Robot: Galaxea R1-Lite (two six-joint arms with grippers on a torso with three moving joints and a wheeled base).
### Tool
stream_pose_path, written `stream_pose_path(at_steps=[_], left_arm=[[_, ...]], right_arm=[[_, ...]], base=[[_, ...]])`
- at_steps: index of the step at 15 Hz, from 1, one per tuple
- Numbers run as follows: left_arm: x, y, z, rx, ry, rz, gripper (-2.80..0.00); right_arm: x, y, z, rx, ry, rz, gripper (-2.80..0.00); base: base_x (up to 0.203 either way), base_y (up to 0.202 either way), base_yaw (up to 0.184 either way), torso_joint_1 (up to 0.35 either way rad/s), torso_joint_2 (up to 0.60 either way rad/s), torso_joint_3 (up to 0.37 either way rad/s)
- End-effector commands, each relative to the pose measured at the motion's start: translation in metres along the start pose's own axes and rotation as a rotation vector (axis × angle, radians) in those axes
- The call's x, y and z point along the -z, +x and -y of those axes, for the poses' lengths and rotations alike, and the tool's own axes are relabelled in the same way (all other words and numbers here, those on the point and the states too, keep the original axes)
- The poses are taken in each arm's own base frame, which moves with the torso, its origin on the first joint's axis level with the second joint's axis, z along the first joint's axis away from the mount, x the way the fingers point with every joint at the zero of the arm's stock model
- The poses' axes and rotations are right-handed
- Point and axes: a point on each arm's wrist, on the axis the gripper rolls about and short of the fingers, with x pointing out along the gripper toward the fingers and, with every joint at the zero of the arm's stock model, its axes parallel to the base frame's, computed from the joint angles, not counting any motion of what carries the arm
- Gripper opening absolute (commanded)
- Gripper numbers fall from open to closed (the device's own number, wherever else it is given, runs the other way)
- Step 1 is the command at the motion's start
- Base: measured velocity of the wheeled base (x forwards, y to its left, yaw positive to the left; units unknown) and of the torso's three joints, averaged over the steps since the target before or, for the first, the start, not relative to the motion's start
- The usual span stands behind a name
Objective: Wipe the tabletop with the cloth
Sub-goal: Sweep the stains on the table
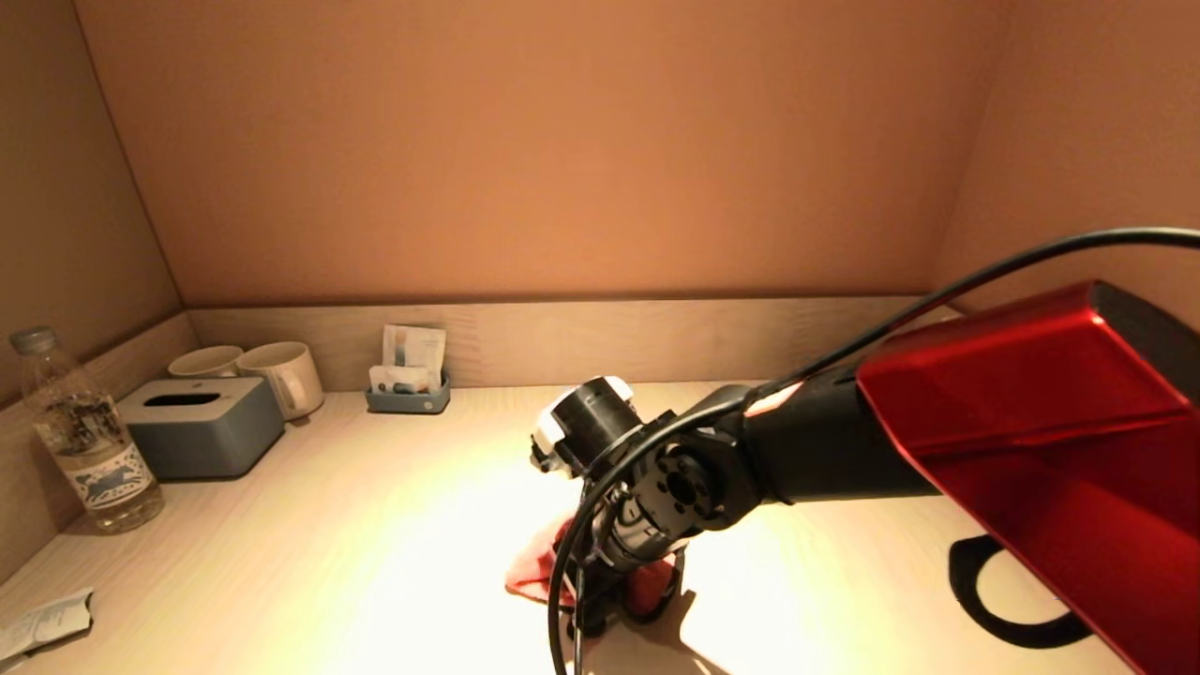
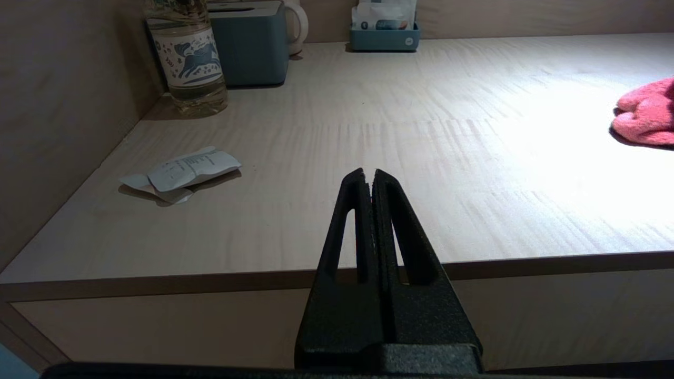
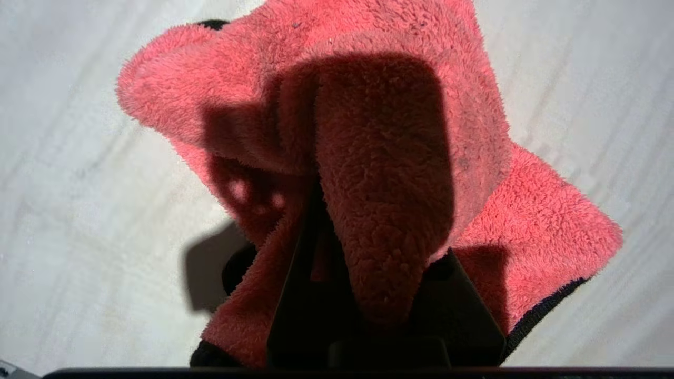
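A fluffy pink cloth (image 1: pixel 532 568) with a dark hem lies bunched on the light wooden tabletop (image 1: pixel 375 525), near the front middle. My right gripper (image 1: pixel 623 600) points down onto it and is shut on a fold of the cloth (image 3: pixel 379 131), which drapes over the fingers and hides their tips. In the left wrist view the cloth (image 2: pixel 648 113) shows far to one side. My left gripper (image 2: pixel 369 172) is shut and empty, parked in front of and just above the table's front edge; it is out of the head view.
At the back left stand a water bottle (image 1: pixel 89 441), a grey tissue box (image 1: pixel 202 427), two mugs (image 1: pixel 281 375) and a small tray of packets (image 1: pixel 408 380). A crumpled paper (image 1: pixel 42 623) lies front left. Walls close in three sides.
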Motion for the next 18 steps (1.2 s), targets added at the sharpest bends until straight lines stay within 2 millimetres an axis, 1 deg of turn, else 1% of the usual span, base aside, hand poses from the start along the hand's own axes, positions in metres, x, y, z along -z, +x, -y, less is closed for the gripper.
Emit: stream_pose_path(at_steps=[1, 2, 4, 6, 10, 13, 16, 18], left_arm=[[0.0, 0.0, 0.0, 0.0, 0.0, 0.001, -2.8], [0.0, 0.0, 0.0, -0.001, -0.001, -0.002, -2.8], [0.0, 0.0, 0.0, 0.0, -0.001, -0.001, -2.8], [0.0, 0.0, 0.0, -0.001, 0.0, 0.001, -2.8], [0.0, 0.0, 0.0, 0.0, -0.001, -0.001, -2.8], [0.0, 0.0, 0.0, -0.001, 0.0, 0.001, -2.8], [0.0, 0.0, 0.0, 0.0, -0.001, -0.001, -2.8], [0.0, 0.0, 0.0, -0.001, -0.001, -0.001, -2.8]], right_arm=[[0.01, -0.02, -0.005, -0.008, -0.018, -0.016, -2.8], [0.013, -0.023, -0.009, -0.014, -0.029, -0.025, -2.8], [0.023, -0.026, -0.027, -0.039, -0.079, -0.039, -2.8], [0.025, -0.023, -0.043, -0.065, -0.116, -0.045, -2.8], [0.028, -0.017, -0.062, -0.092, -0.163, -0.056, -2.8], [0.021, -0.012, -0.067, -0.097, -0.167, -0.041, -2.8], [0.003, -0.006, -0.072, -0.103, -0.159, -0.002, -2.8], [-0.001, 0.0, -0.071, -0.098, -0.153, 0.0, -2.8]], base=[[0.0, 0.0, 0.0, 0.0, 0.0, 0.0], [0.0, 0.0, 0.0, 0.0, 0.0, 0.0], [0.0, 0.0, 0.0, 0.0, 0.0, 0.0], [0.0, 0.0, 0.0, 0.0, 0.0, 0.0], [0.0, 0.0, 0.0, 0.0, 0.0, 0.0], [0.0, 0.0, 0.0, 0.0, 0.0, 0.0], [0.0, 0.0, 0.0, 0.0, 0.0, 0.0], [0.0, 0.0, 0.0, 0.0, 0.0, 0.0]])
